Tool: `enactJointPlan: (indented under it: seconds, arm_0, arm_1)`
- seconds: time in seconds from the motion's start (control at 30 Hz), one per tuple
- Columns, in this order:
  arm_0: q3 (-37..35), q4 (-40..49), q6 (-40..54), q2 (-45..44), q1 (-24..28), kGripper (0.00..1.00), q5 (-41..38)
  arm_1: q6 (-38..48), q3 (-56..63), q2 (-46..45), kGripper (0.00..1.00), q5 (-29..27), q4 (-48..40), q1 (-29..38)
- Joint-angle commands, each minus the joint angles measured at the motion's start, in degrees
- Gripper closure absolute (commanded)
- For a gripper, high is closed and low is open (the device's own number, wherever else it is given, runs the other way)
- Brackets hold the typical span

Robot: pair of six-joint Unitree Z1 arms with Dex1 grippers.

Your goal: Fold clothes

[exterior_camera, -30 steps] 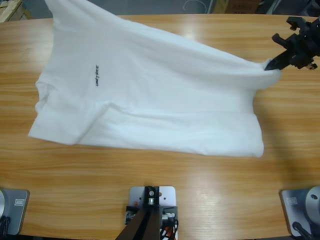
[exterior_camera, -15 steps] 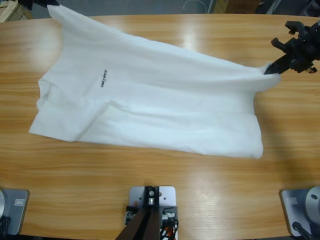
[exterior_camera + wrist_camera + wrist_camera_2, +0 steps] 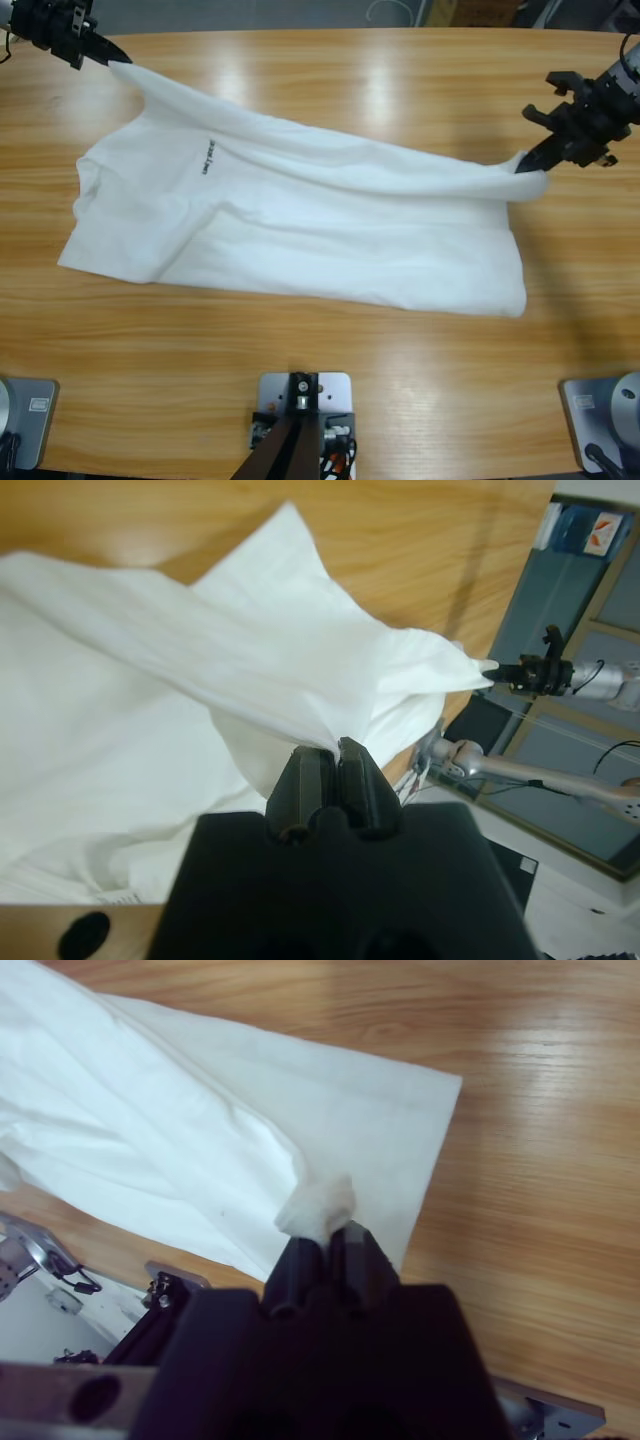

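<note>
Long wooden table [image 3: 400, 80] with glossy light reflections on its grain, a grey floor [image 3: 260, 12] beyond its far edge, and grey-blue panelled room fittings [image 3: 575, 590] past the table's edge in the left wrist view.
</note>
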Motion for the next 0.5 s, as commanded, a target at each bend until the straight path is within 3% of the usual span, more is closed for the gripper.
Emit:
enactJointPlan:
  seconds: [0.03, 0.5]
  arm_0:
    - [9.7, 7.7, 2.1, -5.4, 3.6, 1.000, -0.9]
    - [19.4, 7.0, 3.3, -9.2, 4.3, 1.000, -1.0]
  arm_1:
    - [-0.9, 1.1, 3.9, 1.000, 0.7, -0.2, 0.8]
    - [-1.6, 0.3, 4.0, 1.000, 0.7, -0.1, 0.7]
